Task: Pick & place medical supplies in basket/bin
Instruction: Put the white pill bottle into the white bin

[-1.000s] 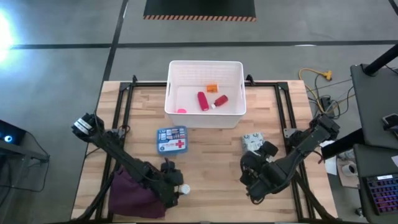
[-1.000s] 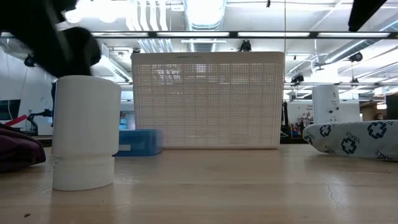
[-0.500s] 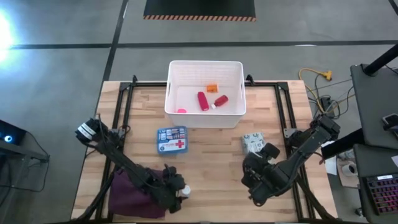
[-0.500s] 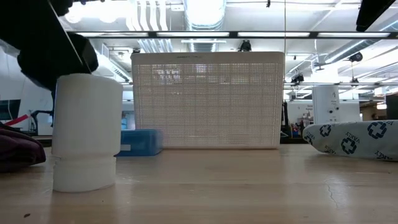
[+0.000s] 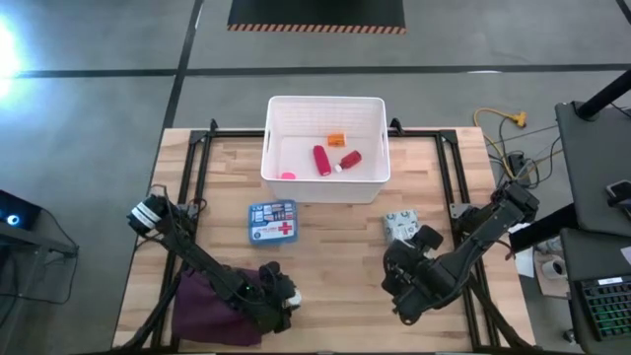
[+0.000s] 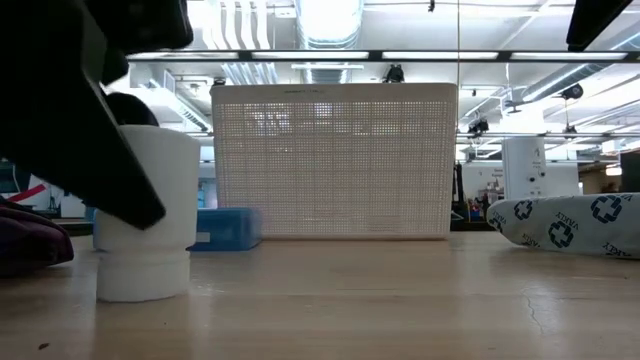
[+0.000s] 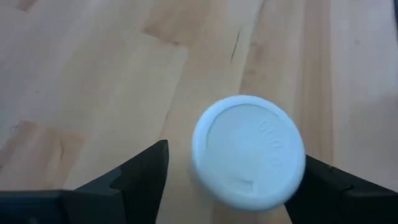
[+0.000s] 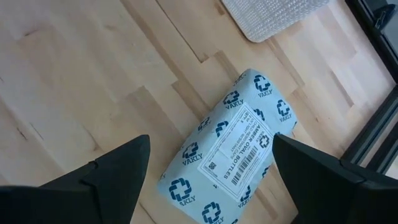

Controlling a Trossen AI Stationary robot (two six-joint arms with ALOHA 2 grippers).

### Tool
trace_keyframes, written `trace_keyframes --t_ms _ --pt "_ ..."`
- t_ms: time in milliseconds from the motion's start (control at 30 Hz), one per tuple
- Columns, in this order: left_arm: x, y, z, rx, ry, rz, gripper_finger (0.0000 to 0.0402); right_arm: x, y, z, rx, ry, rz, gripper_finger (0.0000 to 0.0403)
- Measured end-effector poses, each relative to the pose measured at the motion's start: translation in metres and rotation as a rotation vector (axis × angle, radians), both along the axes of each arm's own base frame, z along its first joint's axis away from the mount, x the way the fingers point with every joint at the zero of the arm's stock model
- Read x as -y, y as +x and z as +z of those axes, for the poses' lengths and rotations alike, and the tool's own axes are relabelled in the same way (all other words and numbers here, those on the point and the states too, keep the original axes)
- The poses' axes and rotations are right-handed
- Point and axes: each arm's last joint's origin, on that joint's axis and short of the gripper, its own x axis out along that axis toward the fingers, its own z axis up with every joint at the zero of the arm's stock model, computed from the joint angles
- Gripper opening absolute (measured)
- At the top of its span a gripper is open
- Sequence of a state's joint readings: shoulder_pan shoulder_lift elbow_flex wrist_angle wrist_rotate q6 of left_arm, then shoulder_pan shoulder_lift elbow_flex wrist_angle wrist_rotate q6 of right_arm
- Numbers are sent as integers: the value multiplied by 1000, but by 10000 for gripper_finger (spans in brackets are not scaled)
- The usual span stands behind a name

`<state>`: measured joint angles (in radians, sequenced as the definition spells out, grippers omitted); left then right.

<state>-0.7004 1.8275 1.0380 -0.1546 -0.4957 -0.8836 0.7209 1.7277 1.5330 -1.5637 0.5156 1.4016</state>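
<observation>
Even overhead lighting. Glare spot on floor (image 5: 10, 49) at high view's left edge. Ceiling lights (image 6: 330, 15) blown out. Near white bottle (image 6: 145, 215) slightly soft, arm silhouetted.

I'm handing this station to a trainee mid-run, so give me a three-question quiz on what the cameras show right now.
1. True or false: the blue first-aid box lies inside the white basket.
2. Which gripper has its fingers either side of the white bottle? A) left gripper B) right gripper
3. Fill in: the right gripper, open, hovers over the patterned ____.

Key: 1 false; 2 A; 3 packet.
</observation>
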Motion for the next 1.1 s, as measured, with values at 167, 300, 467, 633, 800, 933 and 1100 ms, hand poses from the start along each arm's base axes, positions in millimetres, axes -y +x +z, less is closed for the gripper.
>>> trace_keyframes --t_ms 167,300,467,633,800,933,1100 --pt "-1 1 11 23 15 -34 183 2 1 0 -6 -3 2 329" --pt "-7 3 35 46 60 -74 146 3 2 0 7 -12 -5 329" --pt "-39 5 93 41 213 -93 152 0 0 15 158 -72 3 329" --pt "-80 2 150 -39 490 -89 180 4 -6 28 217 -60 -1 329" --pt "-140 -5 199 -107 661 -10 173 9 -4 29 270 -111 -11 329" --pt "-198 -15 247 -20 681 83 167 15 0 28 304 -147 -40 329" --pt "-294 -39 267 99 414 100 168 25 5 22 323 -152 -124 329"
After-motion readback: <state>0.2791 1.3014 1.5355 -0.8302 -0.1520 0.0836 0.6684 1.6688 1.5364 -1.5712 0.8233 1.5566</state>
